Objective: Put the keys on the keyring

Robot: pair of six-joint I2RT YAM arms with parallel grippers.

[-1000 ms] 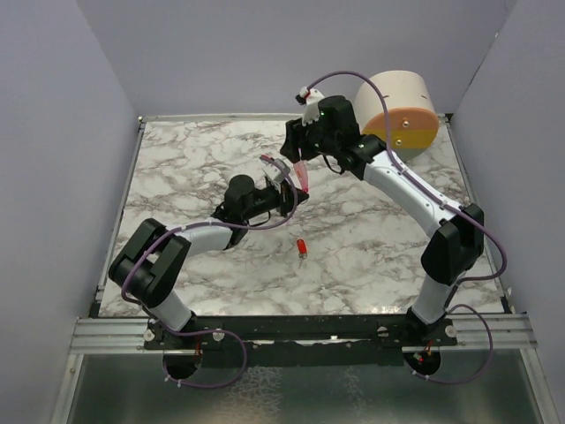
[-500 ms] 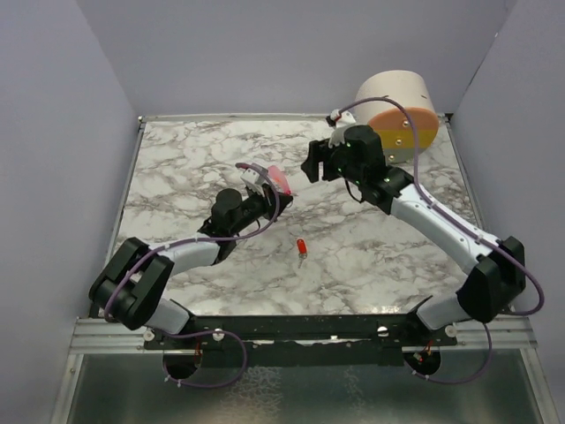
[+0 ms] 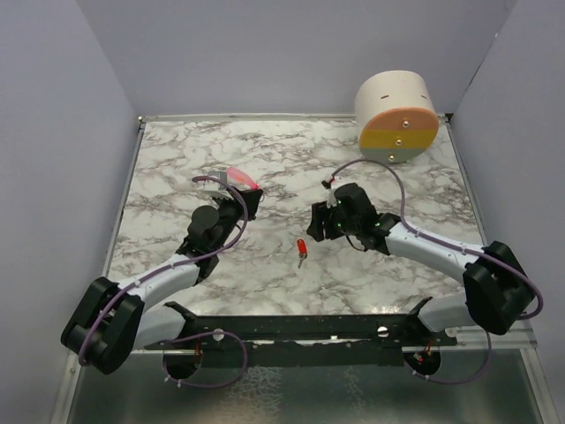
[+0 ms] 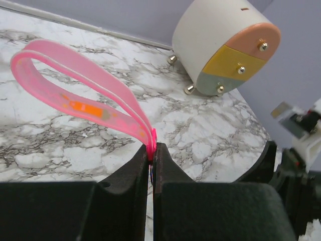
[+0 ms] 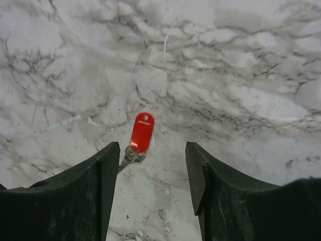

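Left fingers (image 4: 134,175) are pinching the pink keyring strap (image 4: 75,80) aloft while spread right fingers (image 5: 100,173) are hovering over the red key (image 5: 142,131), lying unthreaded on the worktop (image 5: 251,75)

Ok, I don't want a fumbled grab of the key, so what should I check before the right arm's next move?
1. Right gripper jaws apart: ok.
2. Small red-headed metal key lying free on the marble table, lined up ahead of the open jaws: ok.
3. Key gripped: not ok, nothing touches it.
4. Left gripper shut on the flat pink plastic strap: ok.
5. Strap's metal ring exposed for threading: cannot tell, it is not visible.
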